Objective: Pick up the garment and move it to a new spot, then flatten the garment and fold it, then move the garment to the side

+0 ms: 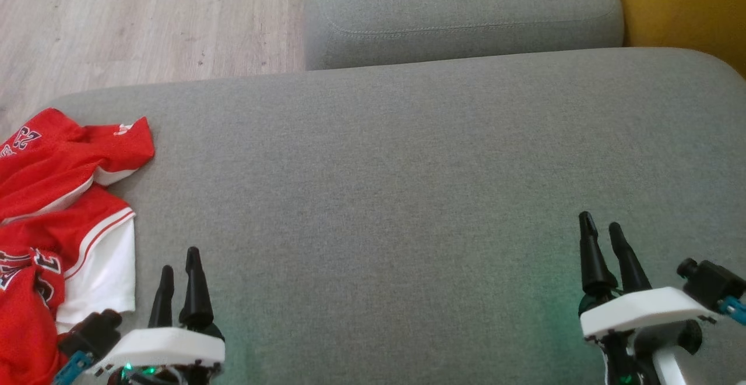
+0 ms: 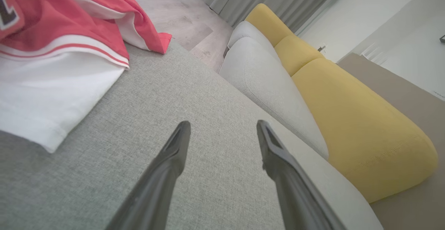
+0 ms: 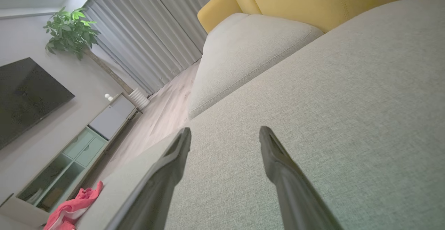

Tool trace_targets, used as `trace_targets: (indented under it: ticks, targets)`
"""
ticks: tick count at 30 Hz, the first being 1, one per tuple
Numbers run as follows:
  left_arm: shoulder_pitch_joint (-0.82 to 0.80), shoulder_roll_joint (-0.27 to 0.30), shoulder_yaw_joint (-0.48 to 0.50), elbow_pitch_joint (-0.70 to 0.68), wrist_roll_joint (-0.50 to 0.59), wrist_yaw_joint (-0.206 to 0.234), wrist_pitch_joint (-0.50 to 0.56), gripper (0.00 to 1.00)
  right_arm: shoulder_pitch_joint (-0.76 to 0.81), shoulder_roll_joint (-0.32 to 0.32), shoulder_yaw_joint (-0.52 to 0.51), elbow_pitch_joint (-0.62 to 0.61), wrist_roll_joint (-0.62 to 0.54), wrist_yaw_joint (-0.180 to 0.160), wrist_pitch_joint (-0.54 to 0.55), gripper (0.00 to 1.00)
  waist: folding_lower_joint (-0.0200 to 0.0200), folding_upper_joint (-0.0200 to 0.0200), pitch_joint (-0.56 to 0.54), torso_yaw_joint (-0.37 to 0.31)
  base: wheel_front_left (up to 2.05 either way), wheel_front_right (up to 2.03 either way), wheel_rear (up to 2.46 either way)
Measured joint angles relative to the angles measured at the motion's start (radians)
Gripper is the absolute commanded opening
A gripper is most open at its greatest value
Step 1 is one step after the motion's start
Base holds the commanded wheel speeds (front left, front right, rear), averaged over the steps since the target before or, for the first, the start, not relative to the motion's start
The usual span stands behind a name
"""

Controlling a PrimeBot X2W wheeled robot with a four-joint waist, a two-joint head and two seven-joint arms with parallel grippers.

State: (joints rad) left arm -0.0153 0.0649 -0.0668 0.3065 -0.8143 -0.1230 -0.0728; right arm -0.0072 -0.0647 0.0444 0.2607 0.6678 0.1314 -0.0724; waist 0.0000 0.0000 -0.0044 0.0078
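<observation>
The garment (image 1: 55, 210) is a red and white jersey lying crumpled at the left end of the grey sofa seat (image 1: 379, 187). My left gripper (image 1: 180, 258) hovers open just right of its white hem, holding nothing. In the left wrist view the garment (image 2: 59, 49) lies up and to the left of the left gripper (image 2: 223, 126), apart from both fingers. My right gripper (image 1: 601, 221) stands open over bare cushion at the lower right, far from the jersey. In the right wrist view the right gripper (image 3: 225, 132) is spread wide, and the garment (image 3: 73, 207) shows small at the seat's far end.
A second grey cushion (image 1: 460, 12) lies beyond the seat, with a yellow one (image 1: 682, 6) at the top right. Wooden floor (image 1: 128, 24) runs past the seat's far left edge. A TV (image 3: 24, 97), cabinet (image 3: 76, 153) and plant (image 3: 69, 31) stand across the room.
</observation>
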Motion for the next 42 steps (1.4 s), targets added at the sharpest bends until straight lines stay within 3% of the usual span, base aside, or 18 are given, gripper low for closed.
trace_targets:
  ticks: [24,42]
  targets:
    - [-0.001,0.026,-0.04,0.045,0.298,0.001,-0.067,1.0,-0.001,-0.005,0.039,0.016,-0.31,0.0,-0.068,1.0,0.0,0.0,-0.007,0.005,0.0,0.0,0.0]
    - [-0.017,0.043,-0.036,0.132,0.469,0.01,-0.117,1.0,-0.001,0.01,0.026,0.056,-0.427,0.0,-0.118,1.0,0.0,0.0,-0.014,0.012,0.0,0.0,0.0]
